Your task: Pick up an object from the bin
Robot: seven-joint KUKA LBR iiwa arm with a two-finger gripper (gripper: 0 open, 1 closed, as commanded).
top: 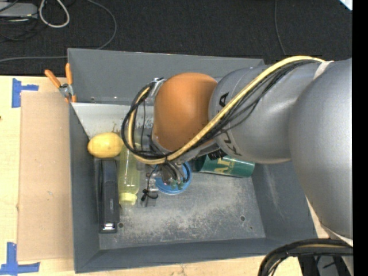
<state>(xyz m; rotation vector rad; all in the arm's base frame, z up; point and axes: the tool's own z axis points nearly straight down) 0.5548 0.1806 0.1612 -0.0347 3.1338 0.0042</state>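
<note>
Gripper [149, 193] low at left-centre of bin [201, 217], between pale yellow bottle [127, 180] and blue round thing [172, 184]; wrist overhangs it, clenched or released cannot tell, probably lined up on one of these.

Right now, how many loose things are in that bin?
5: a yellow lemon at the left wall, a black bar and a yellowish bottle below it, a blue ring and a green can mid-bin. The arm may hide more.
</note>
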